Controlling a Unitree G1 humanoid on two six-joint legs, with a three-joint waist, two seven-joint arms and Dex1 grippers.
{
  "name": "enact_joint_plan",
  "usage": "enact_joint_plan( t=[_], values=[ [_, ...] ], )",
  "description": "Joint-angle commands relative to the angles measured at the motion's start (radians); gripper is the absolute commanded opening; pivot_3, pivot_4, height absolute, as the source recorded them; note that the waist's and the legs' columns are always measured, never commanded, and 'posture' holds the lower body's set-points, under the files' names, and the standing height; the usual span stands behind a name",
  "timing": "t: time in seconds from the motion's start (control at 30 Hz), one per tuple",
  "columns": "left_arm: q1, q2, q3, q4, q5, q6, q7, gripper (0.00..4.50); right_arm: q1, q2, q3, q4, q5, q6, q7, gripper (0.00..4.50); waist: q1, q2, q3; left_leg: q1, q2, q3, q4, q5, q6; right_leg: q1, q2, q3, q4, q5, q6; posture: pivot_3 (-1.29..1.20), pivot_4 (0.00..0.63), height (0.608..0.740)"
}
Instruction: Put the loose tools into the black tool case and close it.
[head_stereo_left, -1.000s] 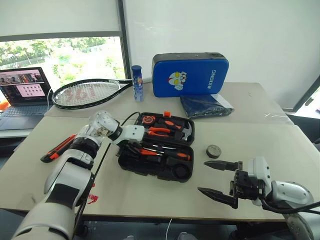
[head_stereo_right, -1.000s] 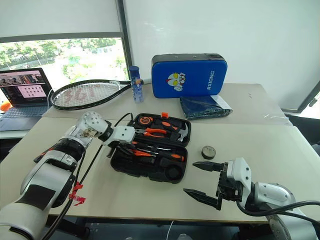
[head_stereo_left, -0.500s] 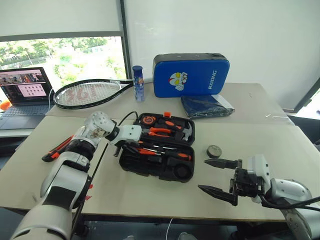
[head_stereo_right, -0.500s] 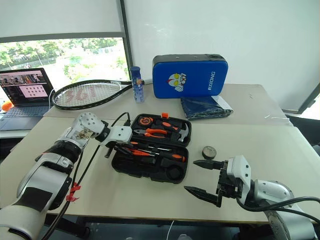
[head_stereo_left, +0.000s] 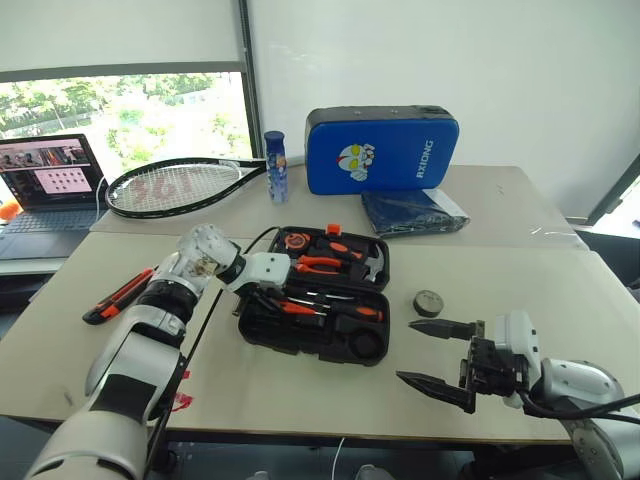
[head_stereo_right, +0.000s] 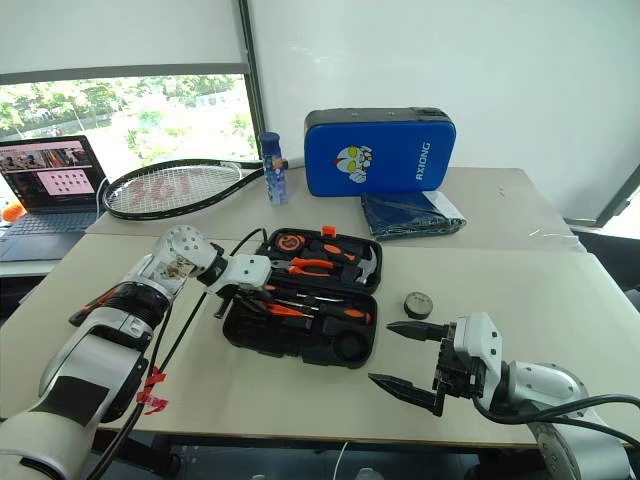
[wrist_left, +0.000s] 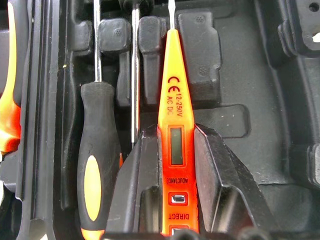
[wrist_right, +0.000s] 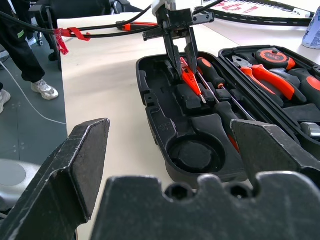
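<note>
black tool case (head_stereo_left: 318, 340) open (tools inside), knife (head_stereo_left: 117, 296) loose.

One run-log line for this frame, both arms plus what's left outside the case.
left gripper: shut on voltage tester pen, over open tool case | right gripper: open, empty | outside case: utility knife, tape roll

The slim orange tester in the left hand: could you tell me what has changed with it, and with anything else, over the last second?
Nothing has visibly changed. The left hand stays shut on the slim orange tester, held over the near half of the open black plastic tool case. The right hand stays open above the table, near the small black tape roll. The orange-black utility knife lies where it was.
</note>
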Motion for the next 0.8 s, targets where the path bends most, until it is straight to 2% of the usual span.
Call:
enact_joint_plan(
  t=[0.03,0.37,0.4,0.5,0.53,0.8],
  values=[
    [0.005,0.023,-0.03,0.005,0.056,0.039,0.035,0.44,-0.007,0.001,-0.006,-0.019,0.003,-0.019,0.002,4.5,-0.001,0.0,0.0,0.001,0.0,0.0,0.0,0.0,0.0,0.001,0.0,0.0,0.0,0.0,0.0,0.0,0.15,0.74],
    [0.051,0.034,-0.032,-0.108,0.039,0.173,0.017,0.44,-0.015,0.0,-0.001,-0.015,0.003,-0.017,0.006,4.5,-0.006,0.0,0.0,0.011,0.001,0.0,-0.001,0.001,0.001,0.011,0.001,0.001,0.0,-0.003,0.006,0.0,0.15,0.74],
    [0.057,0.032,-0.025,-0.123,0.026,0.182,0.011,1.44,-0.013,-0.001,-0.002,-0.016,0.004,-0.017,0.008,4.5,-0.007,0.0,0.0,0.012,0.001,0.0,-0.001,0.001,0.001,0.011,0.001,0.001,0.0,-0.003,0.006,0.0,0.15,0.74],
    [0.07,0.031,0.001,-0.161,-0.023,0.162,-0.015,2.45,-0.013,-0.001,-0.002,-0.012,0.004,-0.017,0.011,4.5,-0.006,0.0,0.0,0.012,0.001,0.0,-0.001,0.001,0.001,0.012,0.002,0.001,0.0,-0.003,0.006,0.0,0.15,0.74],
    [0.069,0.026,0.016,-0.164,-0.04,0.148,-0.001,2.65,-0.012,-0.001,-0.002,-0.011,0.003,-0.018,0.012,4.5,-0.006,0.0,0.0,0.012,0.001,0.0,-0.001,0.001,0.001,0.012,0.002,0.001,0.0,-0.003,0.005,0.0,0.15,0.74],
    [0.067,0.041,0.06,-0.209,-0.123,0.103,-0.036,2.65,-0.01,0.002,0.002,-0.001,-0.002,-0.02,0.02,4.5,0.001,-0.001,0.001,0.008,0.001,0.0,-0.001,0.001,0.001,0.01,0.001,0.0,-0.003,-0.001,0.002,0.0,0.15,0.74]
  ],
)
